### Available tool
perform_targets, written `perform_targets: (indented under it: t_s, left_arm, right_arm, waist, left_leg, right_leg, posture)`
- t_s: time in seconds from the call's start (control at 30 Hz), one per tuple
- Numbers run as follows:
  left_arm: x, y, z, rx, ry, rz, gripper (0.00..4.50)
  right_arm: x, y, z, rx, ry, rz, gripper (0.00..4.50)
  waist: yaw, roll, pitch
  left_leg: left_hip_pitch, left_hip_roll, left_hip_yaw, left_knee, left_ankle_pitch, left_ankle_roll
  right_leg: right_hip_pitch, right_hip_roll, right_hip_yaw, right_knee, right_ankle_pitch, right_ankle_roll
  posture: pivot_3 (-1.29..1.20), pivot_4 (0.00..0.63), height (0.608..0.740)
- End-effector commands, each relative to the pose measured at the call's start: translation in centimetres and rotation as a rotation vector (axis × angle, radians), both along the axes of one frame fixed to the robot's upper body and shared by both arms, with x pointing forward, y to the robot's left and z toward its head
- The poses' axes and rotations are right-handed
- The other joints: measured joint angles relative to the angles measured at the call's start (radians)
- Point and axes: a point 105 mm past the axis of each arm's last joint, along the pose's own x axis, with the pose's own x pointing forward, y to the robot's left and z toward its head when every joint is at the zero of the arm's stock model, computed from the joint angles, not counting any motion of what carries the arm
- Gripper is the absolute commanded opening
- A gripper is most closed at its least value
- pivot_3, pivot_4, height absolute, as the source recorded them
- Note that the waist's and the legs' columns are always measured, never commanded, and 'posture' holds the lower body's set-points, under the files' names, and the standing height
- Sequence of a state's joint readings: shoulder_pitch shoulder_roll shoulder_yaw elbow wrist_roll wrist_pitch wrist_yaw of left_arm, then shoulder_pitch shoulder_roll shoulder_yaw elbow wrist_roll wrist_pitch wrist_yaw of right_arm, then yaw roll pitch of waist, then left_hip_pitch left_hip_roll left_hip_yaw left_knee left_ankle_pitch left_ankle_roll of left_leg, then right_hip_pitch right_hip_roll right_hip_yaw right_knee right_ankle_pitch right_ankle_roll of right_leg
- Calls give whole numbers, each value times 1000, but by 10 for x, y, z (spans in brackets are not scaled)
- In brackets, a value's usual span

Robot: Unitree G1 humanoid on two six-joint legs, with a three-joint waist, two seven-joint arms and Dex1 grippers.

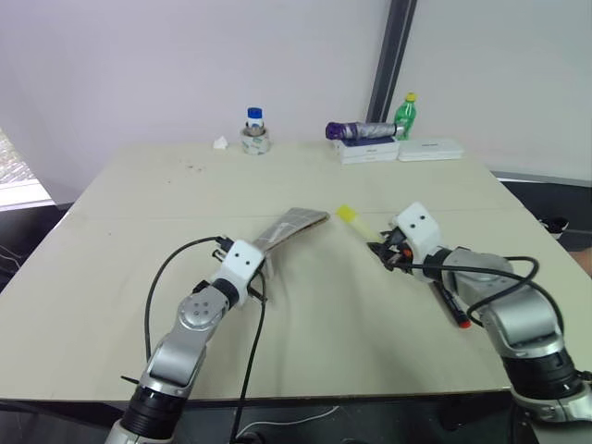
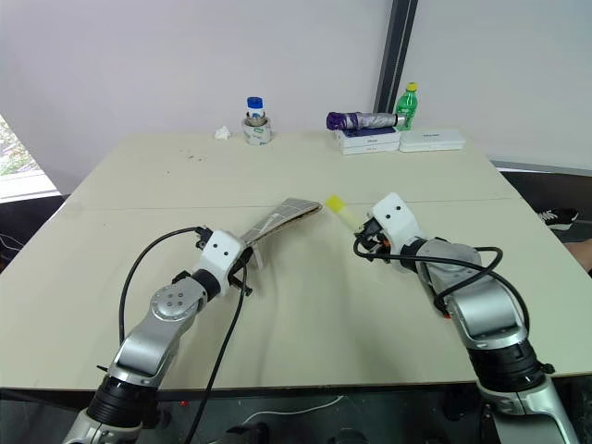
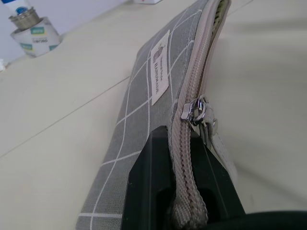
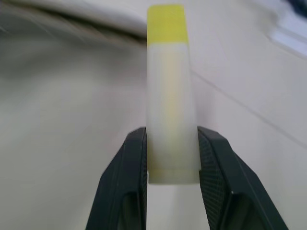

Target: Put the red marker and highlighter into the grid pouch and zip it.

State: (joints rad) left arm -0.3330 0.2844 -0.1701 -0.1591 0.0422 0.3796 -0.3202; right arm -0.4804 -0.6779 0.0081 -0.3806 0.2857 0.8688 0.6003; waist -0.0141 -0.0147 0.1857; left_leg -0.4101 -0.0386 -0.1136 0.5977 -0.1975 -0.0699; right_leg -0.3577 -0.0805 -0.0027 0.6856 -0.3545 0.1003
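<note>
- Your right gripper (image 4: pixel 171 158) pinches the highlighter (image 4: pixel 170 96) by its pale end, yellow cap pointing toward the grid pouch (image 1: pixel 287 228).
- Your left gripper (image 3: pixel 184 187) is clamped on the pouch's near zipper edge, lifting it off the table (image 1: pixel 139 240); its contents are hidden.
- The red marker (image 1: pixel 451 306) lies near right.

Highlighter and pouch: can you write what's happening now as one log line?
left gripper: shut on grid pouch | right gripper: shut on highlighter, off table | red marker: on table
</note>
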Motion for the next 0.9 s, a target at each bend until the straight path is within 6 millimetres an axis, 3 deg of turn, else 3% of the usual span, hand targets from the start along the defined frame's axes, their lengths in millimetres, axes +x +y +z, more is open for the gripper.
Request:
perform_targets:
  t_s: [0.03, 0.33, 0.9]
  left_arm:
    - [1, -8, 12, -8, -54, -33, 0]
    - [-2, -17, 16, -26, -70, -71, 0]
    - [-12, -25, 16, -5, -80, -126, 0]
  right_arm:
    - [-11, 9, 13, 20, -13, 61, 872]
    - [-5, 17, 1, 44, 28, 44, 872]
    - [2, 6, -16, -6, 71, 2, 872]
  waist:
    - [1, 0, 0]
    - [1, 0, 0]
    - [1, 0, 0]
  left_leg:
    - [0, 0, 0, 0, 0, 0]
    - [0, 0, 0, 0, 0, 0]
    - [0, 0, 0, 0, 0, 0]
  right_leg:
    - [0, 0, 0, 0, 0, 0]
    - [0, 0, 0, 0, 0, 0]
    - [0, 0, 0, -1, 0, 0]
  posture:
    - [0, 150, 737]
    - [0, 150, 737]
    - [0, 150, 737]
